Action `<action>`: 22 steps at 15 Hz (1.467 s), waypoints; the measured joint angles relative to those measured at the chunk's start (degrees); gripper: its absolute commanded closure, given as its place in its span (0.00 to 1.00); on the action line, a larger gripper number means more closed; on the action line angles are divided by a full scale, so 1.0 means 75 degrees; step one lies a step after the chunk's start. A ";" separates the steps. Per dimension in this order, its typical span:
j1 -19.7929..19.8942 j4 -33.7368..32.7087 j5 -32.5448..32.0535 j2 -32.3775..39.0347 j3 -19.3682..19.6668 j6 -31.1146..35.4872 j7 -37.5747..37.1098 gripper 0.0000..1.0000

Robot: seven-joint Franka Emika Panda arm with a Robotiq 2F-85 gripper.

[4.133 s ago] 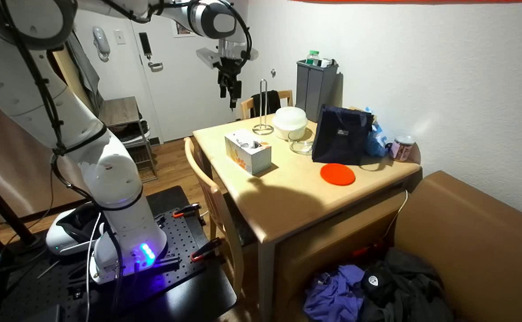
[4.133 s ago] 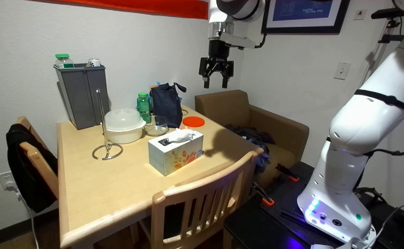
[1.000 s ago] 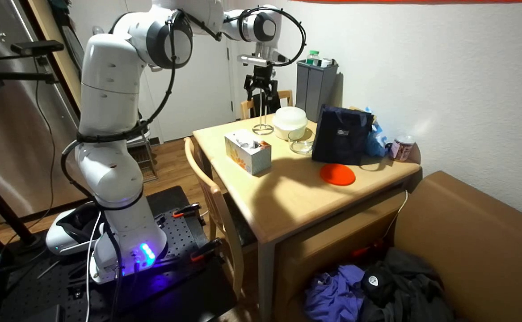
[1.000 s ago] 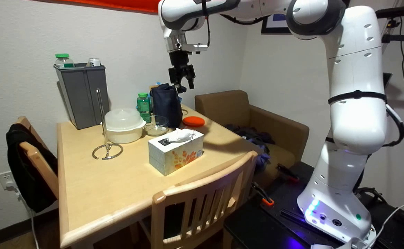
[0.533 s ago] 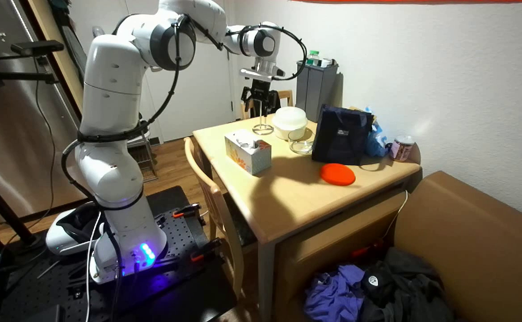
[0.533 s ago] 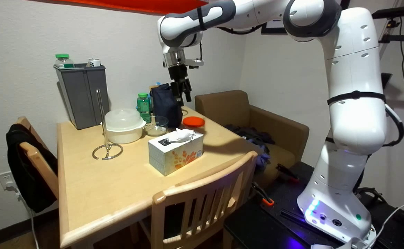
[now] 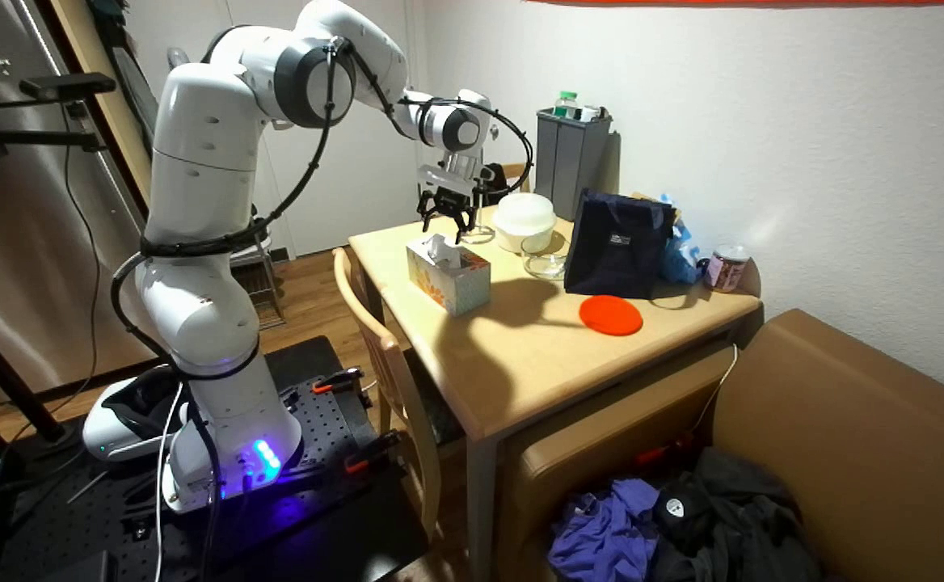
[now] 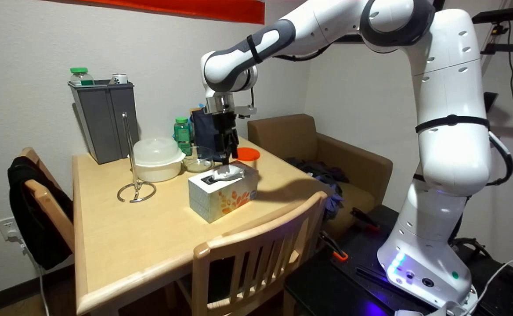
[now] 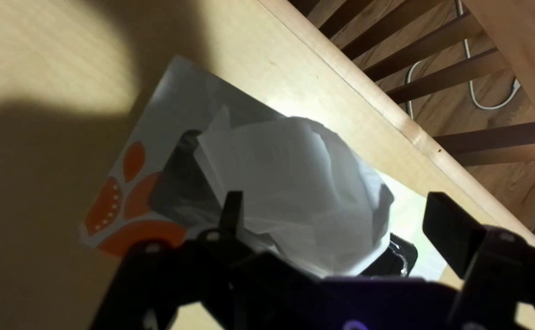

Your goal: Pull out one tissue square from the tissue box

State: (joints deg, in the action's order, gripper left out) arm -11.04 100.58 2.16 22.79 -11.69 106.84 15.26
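The tissue box (image 7: 472, 287) stands on the table, white with orange flower print; it also shows in an exterior view (image 8: 204, 202) and in the wrist view (image 9: 182, 96). A white tissue (image 7: 442, 250) sticks up loosely from its dark opening, also visible in an exterior view (image 8: 229, 172). My gripper (image 7: 441, 234) points down just above the box. In the wrist view the gripper (image 9: 335, 199) is open, its two black fingers wide apart with the tissue (image 9: 290, 169) showing between and beyond them. Whether a finger touches the tissue I cannot tell.
A metal paper-towel stand (image 8: 135, 188), a white lidded bowl (image 8: 157, 160), a glass bowl (image 8: 198, 162) and a dark blue bag (image 7: 621, 250) stand near the box. A red lid (image 7: 610, 315) lies on the table (image 7: 520, 388). A wooden chair (image 8: 256, 250) is at the table's edge.
My gripper has swung over from higher up and come down to just above the tissue box, turning somewhat. It stays open. The box and the other objects on the table have not moved.
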 measured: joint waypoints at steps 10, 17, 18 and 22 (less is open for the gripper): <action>-0.0160 0.1129 0.0203 -0.0871 -0.0184 0.0887 -0.0795 0.47; -0.0194 0.1446 0.0150 -0.1125 -0.0152 0.0887 -0.1063 0.97; -0.0193 0.1482 0.0123 -0.1124 -0.0128 0.0887 -0.1063 0.99; -0.0174 0.1589 0.0092 -0.1105 -0.0025 0.0887 -0.1064 0.74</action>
State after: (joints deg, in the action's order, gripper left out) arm -12.34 112.50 2.85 14.50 -11.88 113.49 7.29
